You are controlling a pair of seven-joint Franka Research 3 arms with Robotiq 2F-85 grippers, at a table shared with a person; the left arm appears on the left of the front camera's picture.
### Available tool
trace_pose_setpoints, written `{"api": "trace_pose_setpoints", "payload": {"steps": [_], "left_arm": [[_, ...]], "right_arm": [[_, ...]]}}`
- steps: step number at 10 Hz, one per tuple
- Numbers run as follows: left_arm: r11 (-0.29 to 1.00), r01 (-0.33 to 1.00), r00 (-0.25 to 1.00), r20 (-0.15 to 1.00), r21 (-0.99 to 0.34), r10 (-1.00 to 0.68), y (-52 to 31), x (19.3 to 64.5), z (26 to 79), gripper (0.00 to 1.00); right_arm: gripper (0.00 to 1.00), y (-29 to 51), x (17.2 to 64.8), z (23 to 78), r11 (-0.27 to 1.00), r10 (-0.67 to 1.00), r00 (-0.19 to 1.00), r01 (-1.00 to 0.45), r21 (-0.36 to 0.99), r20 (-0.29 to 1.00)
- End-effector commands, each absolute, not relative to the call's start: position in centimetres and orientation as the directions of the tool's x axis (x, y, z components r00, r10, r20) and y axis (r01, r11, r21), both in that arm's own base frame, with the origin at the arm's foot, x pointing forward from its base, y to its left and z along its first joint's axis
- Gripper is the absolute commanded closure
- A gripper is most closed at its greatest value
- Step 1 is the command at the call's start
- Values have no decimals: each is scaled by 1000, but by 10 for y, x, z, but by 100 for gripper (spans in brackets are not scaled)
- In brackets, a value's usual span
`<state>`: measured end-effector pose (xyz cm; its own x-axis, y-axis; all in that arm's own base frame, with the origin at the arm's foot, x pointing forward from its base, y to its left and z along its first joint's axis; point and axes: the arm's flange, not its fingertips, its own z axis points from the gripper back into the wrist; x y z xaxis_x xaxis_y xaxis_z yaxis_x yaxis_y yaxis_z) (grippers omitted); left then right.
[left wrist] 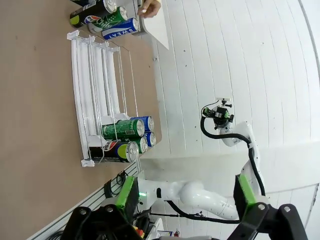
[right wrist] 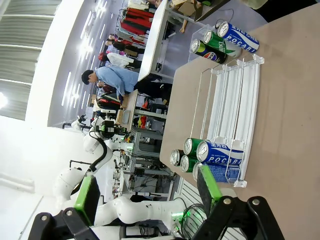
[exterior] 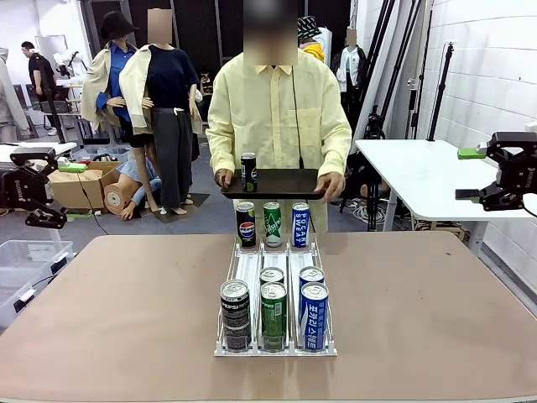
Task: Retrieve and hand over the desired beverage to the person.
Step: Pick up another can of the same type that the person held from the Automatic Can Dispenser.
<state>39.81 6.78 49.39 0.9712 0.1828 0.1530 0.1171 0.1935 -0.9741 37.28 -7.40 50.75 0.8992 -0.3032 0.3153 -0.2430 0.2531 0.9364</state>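
The person (exterior: 277, 109) stands at the table's far side holding a black tray (exterior: 273, 183) with a dark cola can (exterior: 248, 171) upright on it. A white wire rack (exterior: 248, 270) lies mid-table. At its far end stand a cola can (exterior: 245, 223), a green can (exterior: 273, 223) and a blue can (exterior: 300, 224). Several more cans (exterior: 273, 312) crowd its near end. My left gripper (exterior: 52, 189) hangs open off the table's left, my right gripper (exterior: 470, 174) open off the right. The rack (left wrist: 95, 90) lies beyond my open left gripper (left wrist: 185, 200), and the rack (right wrist: 235, 100) beyond my open right gripper (right wrist: 147, 200).
The brown table (exterior: 117, 319) is bare on both sides of the rack. A white side table (exterior: 419, 176) stands at the right, a clear plastic bin (exterior: 21, 260) and cardboard boxes (exterior: 80, 186) at the left. Other people work in the background.
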Motion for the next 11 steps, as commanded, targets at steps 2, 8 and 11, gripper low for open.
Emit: {"api": "trace_pose_setpoints", "payload": {"steps": [2,8,11], "left_arm": [[190,122,969,158,-974,190,68,396,496,0],[190,122,969,158,-974,190,68,396,496,0],[190,122,969,158,-974,190,68,396,496,0]], "right_arm": [[0,-73,374,508,240,-304,897,-253,937,321],[0,-73,374,508,240,-304,897,-253,937,321],[0,-73,374,508,240,-304,897,-253,937,321]]}}
